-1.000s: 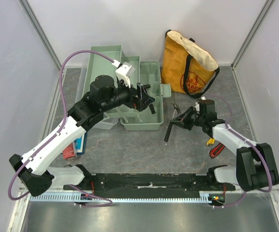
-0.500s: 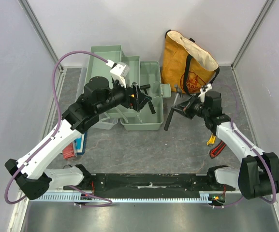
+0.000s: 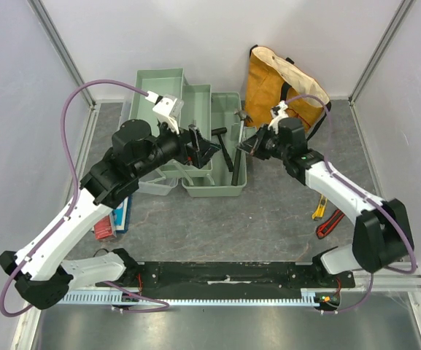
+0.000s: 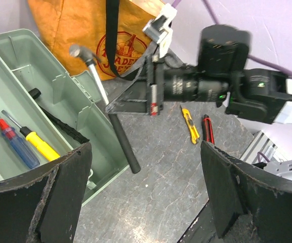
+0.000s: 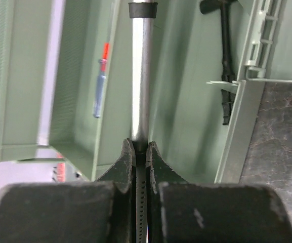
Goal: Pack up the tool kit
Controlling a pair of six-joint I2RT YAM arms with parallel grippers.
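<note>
The step in hand looks like stowing one tool. The right gripper (image 5: pixel 139 147) has its jaws pressed together on the bare metal shaft of a hammer (image 4: pixel 99 83), pinching it just above where the black grip begins, and it holds the hammer in the air over the right-hand side of the open toolbox (image 3: pixel 217 188). From above, the hammer runs roughly along the box's long compartment, with its head towards the tote bag (image 3: pixel 283 95) and its grip towards the near wall. In the left wrist view the grip end seems to reach past that wall, over the table (image 3: pixel 283 240), though the angle may exaggerate this. The left gripper (image 3: pixel 201 144) hovers over the middle of the box with its jaws spread wide and nothing between them. Two screwdrivers (image 4: pixel 27 142) and a black tool (image 5: pixel 224 50) already lie inside. The next move probably calls for shifting the hammer further in so that its whole length clears the rim, lowering it flat into the compartment and then parting the jaws (a drop from this height could bounce it out). A yellow-handled tool (image 3: pixel 317 214) and a red-and-black tool (image 3: pixel 329 224) wait on the table near the right arm, so the packing is only partly done.
</note>
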